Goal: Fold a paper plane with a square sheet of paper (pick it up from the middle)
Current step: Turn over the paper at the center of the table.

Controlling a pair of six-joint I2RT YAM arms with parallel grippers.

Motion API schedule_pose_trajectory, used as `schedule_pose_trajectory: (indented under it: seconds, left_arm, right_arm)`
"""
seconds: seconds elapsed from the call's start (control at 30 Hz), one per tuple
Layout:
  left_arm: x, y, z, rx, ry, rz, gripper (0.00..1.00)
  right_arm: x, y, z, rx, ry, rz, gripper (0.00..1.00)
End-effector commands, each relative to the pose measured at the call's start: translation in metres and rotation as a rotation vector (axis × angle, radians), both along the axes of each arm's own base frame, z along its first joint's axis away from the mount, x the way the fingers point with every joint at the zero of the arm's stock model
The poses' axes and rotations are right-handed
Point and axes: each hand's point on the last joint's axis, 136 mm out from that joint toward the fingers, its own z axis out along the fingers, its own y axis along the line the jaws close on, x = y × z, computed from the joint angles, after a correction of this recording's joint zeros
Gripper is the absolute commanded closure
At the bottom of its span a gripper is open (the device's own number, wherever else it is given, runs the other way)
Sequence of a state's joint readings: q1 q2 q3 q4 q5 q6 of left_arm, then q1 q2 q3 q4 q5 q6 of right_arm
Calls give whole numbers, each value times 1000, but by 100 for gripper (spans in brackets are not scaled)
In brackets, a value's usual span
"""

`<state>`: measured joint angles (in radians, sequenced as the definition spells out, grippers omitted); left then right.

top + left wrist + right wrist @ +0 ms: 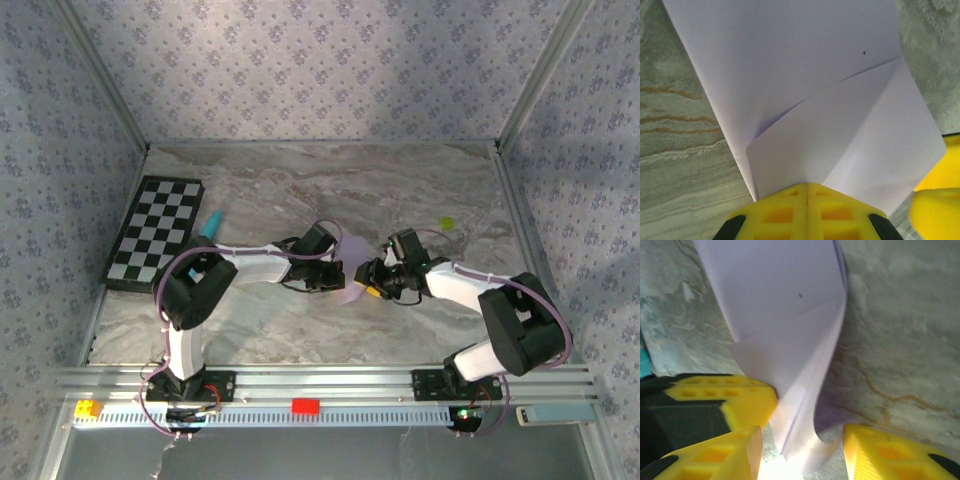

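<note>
Early stage: the square sheet of paper (790, 75) is held mid-surface (300, 190) between the arms, left hand (806, 187) pinching its folded end, right hand (800, 455) spread either side, one flap creased over, no dart shape yet.

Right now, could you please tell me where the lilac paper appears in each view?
Top external: lilac sheet near picture centre.
Left wrist: sheet fills upper centre, clamped by left gripper.
Right wrist: sheet top centre, hanging inside the open right gripper.
Shared landmark: dark speck on it, both wrist views.
</note>
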<state>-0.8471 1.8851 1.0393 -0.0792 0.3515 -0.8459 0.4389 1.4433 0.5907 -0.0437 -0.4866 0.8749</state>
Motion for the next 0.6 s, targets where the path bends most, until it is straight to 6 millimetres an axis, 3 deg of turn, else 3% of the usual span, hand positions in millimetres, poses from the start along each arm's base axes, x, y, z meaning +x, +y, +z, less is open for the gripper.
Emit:
schedule_pose_trajectory:
  seconds: [0.0,0.57]
  left_arm:
    - [-9,9,-4,56,21,-15,99]
    - [-7,8,1,53,12,-9,99]
  right_arm:
    - [16,4,11,43,-45,4,51]
    - [26,-5,-6,71,-8,-37,53]
